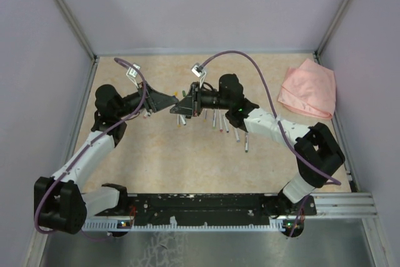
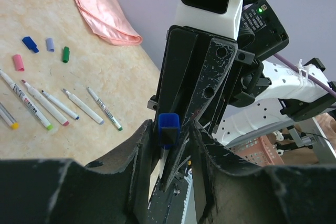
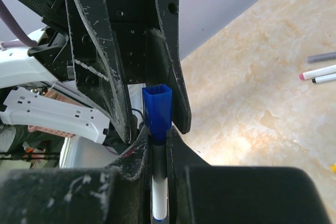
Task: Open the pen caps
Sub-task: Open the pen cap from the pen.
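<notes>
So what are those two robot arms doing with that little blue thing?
They're trying to pull a cap off a pen. The right pincer is shut on a white pen, holding it up above the table. The left pincer has its fingers either side of the blue cap, which is still on; I can't tell if it's squeezing. Other pens and loose caps lie on the table already.

Your left arm (image 1: pixel 87 154) and right arm (image 1: pixel 275 126) are white shells with chunky black joints, each with a purple cable (image 1: pixel 250 67) looped off it. Heads up, the black fingers (image 2: pixel 212 85) on the right gripper (image 2: pixel 181 121) look pretty scuffed, pale scratches everywhere.
</notes>
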Robot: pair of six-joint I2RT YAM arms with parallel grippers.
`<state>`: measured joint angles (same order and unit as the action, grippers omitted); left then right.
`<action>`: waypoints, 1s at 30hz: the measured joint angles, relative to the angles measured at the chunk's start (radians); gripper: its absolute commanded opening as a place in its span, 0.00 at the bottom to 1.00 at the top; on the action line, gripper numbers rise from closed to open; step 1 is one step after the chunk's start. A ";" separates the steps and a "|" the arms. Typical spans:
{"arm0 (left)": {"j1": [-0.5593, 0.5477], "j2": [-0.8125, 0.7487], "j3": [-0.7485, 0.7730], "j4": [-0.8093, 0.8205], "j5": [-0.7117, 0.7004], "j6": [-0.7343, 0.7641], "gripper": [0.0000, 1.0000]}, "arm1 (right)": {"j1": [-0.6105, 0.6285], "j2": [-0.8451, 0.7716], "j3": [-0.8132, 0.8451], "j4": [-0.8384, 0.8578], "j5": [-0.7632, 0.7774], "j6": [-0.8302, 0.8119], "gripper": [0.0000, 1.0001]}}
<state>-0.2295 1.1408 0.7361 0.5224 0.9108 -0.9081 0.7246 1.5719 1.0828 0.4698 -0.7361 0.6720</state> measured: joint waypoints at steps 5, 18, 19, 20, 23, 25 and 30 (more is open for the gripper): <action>0.000 0.000 0.000 -0.003 -0.009 0.000 0.12 | 0.000 0.000 0.000 -0.006 -0.001 -0.008 0.00; 0.000 0.002 0.000 0.002 -0.032 0.002 0.00 | 0.007 0.000 0.000 -0.021 0.002 -0.011 0.24; 0.000 0.001 0.000 0.002 -0.039 0.002 0.00 | 0.009 -0.001 -0.001 -0.022 0.002 -0.013 0.24; 0.000 0.001 0.000 0.002 -0.042 0.002 0.00 | 0.010 -0.001 -0.002 -0.022 0.002 -0.014 0.24; 0.000 -0.003 0.000 0.002 -0.052 0.000 0.00 | 0.012 -0.007 -0.006 -0.026 0.007 -0.016 0.12; 0.000 -0.010 0.000 0.002 -0.053 -0.002 0.00 | 0.013 -0.019 -0.017 -0.030 0.017 -0.020 0.00; -0.007 -0.020 0.002 0.001 -0.068 0.025 0.00 | 0.013 -0.038 -0.025 -0.045 0.025 -0.019 0.00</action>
<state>-0.2363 1.1206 0.7380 0.5236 0.8425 -0.8833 0.7372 1.5341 1.0580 0.4248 -0.7113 0.6529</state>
